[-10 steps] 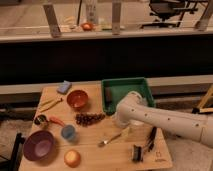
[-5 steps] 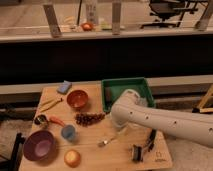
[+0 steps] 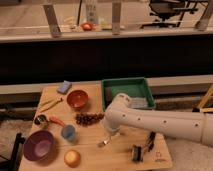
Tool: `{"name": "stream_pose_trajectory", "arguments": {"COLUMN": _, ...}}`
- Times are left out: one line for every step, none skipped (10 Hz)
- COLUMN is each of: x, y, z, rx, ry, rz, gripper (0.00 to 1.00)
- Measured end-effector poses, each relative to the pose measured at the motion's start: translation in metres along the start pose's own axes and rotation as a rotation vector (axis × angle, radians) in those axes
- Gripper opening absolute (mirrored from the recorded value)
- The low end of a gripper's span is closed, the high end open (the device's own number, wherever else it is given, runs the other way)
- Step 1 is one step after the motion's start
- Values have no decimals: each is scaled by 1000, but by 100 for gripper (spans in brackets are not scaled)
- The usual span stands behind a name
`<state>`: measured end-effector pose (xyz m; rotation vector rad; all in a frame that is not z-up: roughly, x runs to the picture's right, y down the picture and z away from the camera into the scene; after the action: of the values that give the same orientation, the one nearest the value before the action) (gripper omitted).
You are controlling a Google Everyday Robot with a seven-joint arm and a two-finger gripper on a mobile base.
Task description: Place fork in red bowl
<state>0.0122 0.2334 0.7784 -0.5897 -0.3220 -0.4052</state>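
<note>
One fork lies on the wooden surface, its long axis diagonal. Its visible end points lower left and the other end runs up-right beneath the gripper. The gripper hangs right over that end; whether it is open or grasping cannot be told. The red bowl stands well apart, up-left, beyond the grapes.

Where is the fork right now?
In the camera view, the fork lies near the table's front middle, right of the blue cup, below the grapes, with the gripper at its handle end.
</note>
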Motion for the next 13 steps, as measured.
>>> {"name": "stream_pose_trajectory", "arguments": {"x": 0, "y": 1, "z": 8, "rx": -5, "ry": -10, "rz": 19, "gripper": 80}}
{"name": "stream_pose_trajectory", "arguments": {"x": 2, "y": 3, "z": 18, "rx": -14, "ry": -24, "rz": 46, "gripper": 77}}
{"name": "stream_pose_trajectory", "arguments": {"x": 5, "y": 5, "z": 26, "rx": -19, "ry": -34, "rz": 64, "gripper": 70}}
{"name": "stream_pose_trajectory", "arguments": {"x": 6, "y": 5, "z": 31, "rx": -22, "ry": -44, "rz": 76, "gripper": 60}}
{"name": "stream_pose_trajectory", "arguments": {"x": 10, "y": 5, "z": 35, "rx": -24, "ry": -51, "rz": 90, "gripper": 49}}
{"name": "stream_pose_trajectory", "arguments": {"x": 14, "y": 6, "z": 38, "rx": -26, "ry": -56, "rz": 102, "gripper": 38}}
{"name": "stream_pose_trajectory", "arguments": {"x": 18, "y": 6, "z": 40, "rx": -25, "ry": -60, "rz": 108, "gripper": 29}}
{"name": "stream_pose_trajectory", "arguments": {"x": 23, "y": 5, "z": 42, "rx": -25, "ry": -64, "rz": 115, "gripper": 16}}
{"name": "stream_pose_trajectory", "arguments": {"x": 25, "y": 5, "z": 42, "rx": -26, "ry": -70, "rz": 119, "gripper": 8}}
{"name": "stream_pose_trajectory", "arguments": {"x": 28, "y": 4, "z": 43, "rx": -25, "ry": -75, "rz": 122, "gripper": 2}}
{"name": "stream_pose_trajectory", "arguments": {"x": 29, "y": 4, "z": 42, "rx": -26, "ry": -71, "rz": 120, "gripper": 0}}
{"name": "stream_pose_trajectory", "arguments": {"x": 30, "y": 5, "z": 41, "rx": -28, "ry": -69, "rz": 121, "gripper": 0}}
{"name": "stream_pose_trajectory", "arguments": {"x": 31, "y": 6, "z": 41, "rx": -28, "ry": -67, "rz": 121, "gripper": 0}}
